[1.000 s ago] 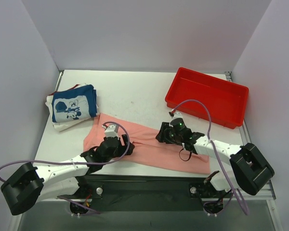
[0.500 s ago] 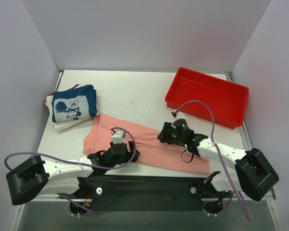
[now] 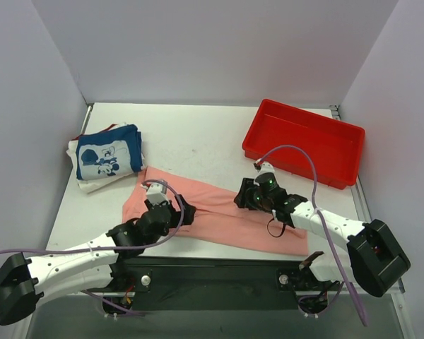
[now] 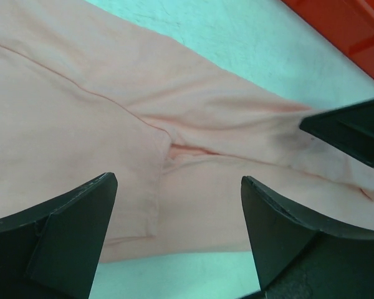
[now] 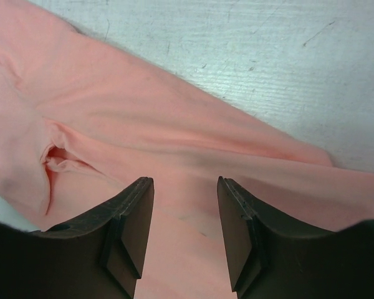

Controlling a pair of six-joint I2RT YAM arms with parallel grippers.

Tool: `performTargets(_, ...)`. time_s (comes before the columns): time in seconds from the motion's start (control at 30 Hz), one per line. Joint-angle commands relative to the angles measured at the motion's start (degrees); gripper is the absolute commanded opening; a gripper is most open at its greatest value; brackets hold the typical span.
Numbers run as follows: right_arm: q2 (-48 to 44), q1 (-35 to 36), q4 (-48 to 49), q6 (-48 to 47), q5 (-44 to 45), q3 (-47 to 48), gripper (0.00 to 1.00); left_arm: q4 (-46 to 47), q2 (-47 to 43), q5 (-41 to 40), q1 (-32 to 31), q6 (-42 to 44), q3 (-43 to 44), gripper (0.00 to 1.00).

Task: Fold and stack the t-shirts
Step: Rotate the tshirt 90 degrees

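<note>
A salmon-pink t-shirt (image 3: 219, 212) lies spread and creased across the near middle of the table. My left gripper (image 3: 184, 210) is open and empty, low over the shirt's left part; in the left wrist view (image 4: 177, 180) its jaws stand wide apart above the shirt (image 4: 81, 124) near its near edge. My right gripper (image 3: 242, 198) is open and empty, hovering over the shirt's middle; in the right wrist view (image 5: 184, 182) its jaws frame bare pink cloth (image 5: 174, 124). A folded stack sits at the far left, with a navy mouse-print shirt (image 3: 107, 152) on a white one (image 3: 92, 183).
A red plastic tray (image 3: 304, 141) stands at the back right; its edge shows in the left wrist view (image 4: 355, 25). The right gripper's black finger (image 4: 349, 131) shows in the left wrist view. White table (image 3: 198, 134) lies behind the shirt.
My left gripper dipped toward the near edge, then came back up and left over the shirt. My right gripper shifted slightly right. The shirt lies much as before.
</note>
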Motion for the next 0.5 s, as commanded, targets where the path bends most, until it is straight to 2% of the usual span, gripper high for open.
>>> performTargets(0.0,0.69,-1.18,-0.98,-1.44,1.79,2.08,0.46,-5.09,-1.42,-1.78,5.18,2.45,1.38,0.92)
performTargets(0.13,3.24,-2.15,-0.63,-1.7,1.97,2.08,0.46,-2.47,1.3,3.31,13.0,5.6,0.59,0.93)
performTargets(0.2,4.56,-2.41,-0.71,-1.52,2.67,2.08,0.46,-1.14,4.89,3.32,15.81,6.75,1.02,0.93)
performTargets(0.47,7.73,-4.0,-4.83,0.4,6.16,2.34,0.46,6.68,21.75,8.06,21.89,10.53,5.15,0.95)
